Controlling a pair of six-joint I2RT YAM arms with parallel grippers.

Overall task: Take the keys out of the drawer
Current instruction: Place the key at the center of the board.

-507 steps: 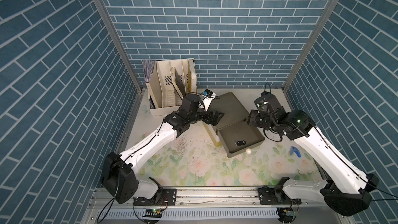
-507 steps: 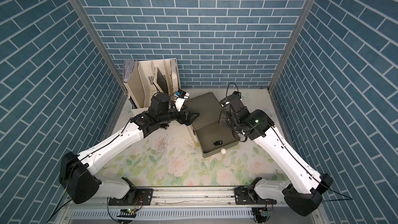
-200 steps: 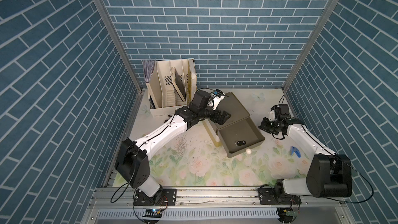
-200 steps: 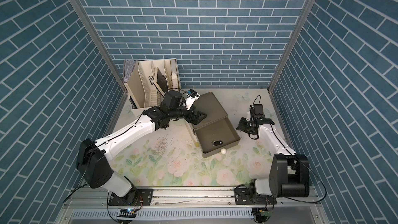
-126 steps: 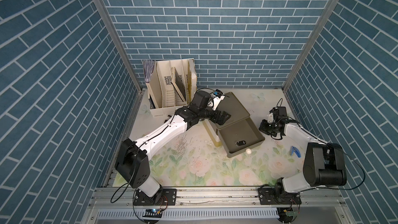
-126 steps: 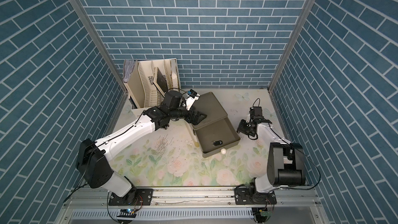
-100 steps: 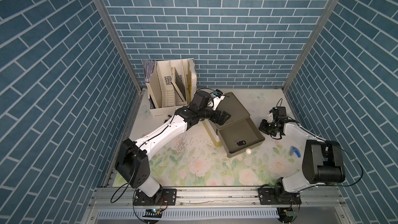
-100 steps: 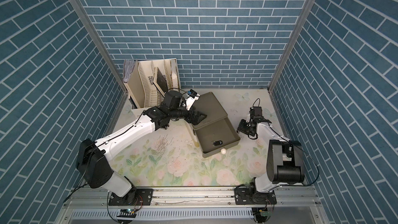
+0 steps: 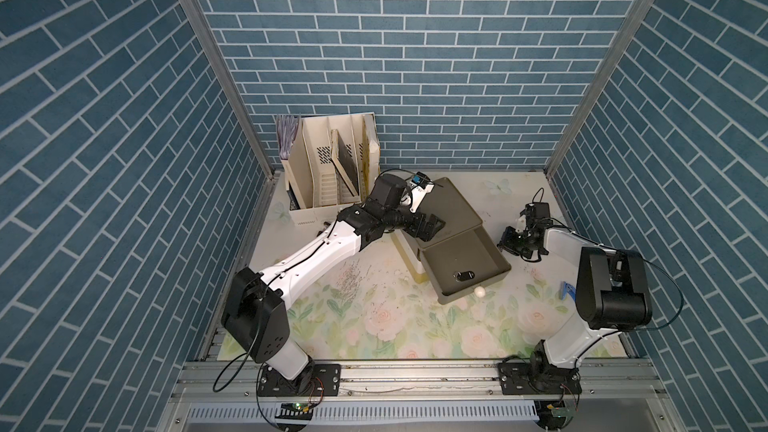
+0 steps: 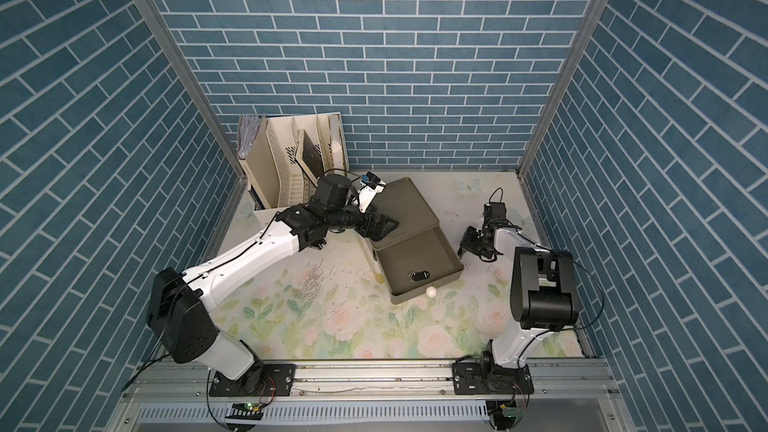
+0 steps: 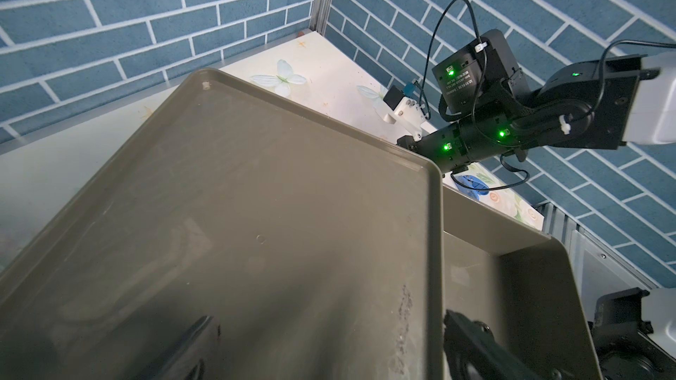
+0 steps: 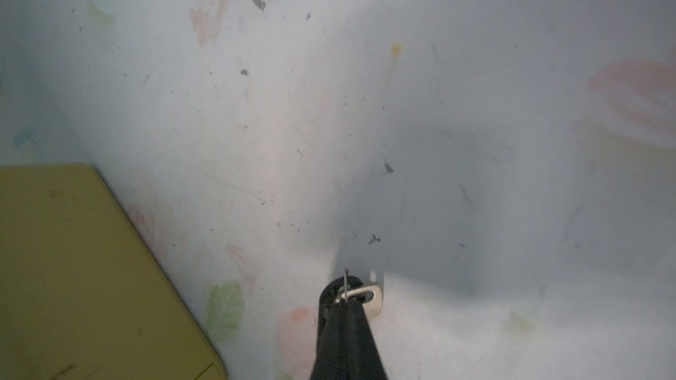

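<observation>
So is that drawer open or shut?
Open: the drawer is pulled out from its cabinet, inside exposed, with one small dark item lying in it.

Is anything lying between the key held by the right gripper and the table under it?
Nothing visible. The right gripper holds the key over bare table; the open drawer stands off to the side.

Open drawer point(image 9: 495, 252), black and silver key point(image 9: 566, 289) outside
</observation>
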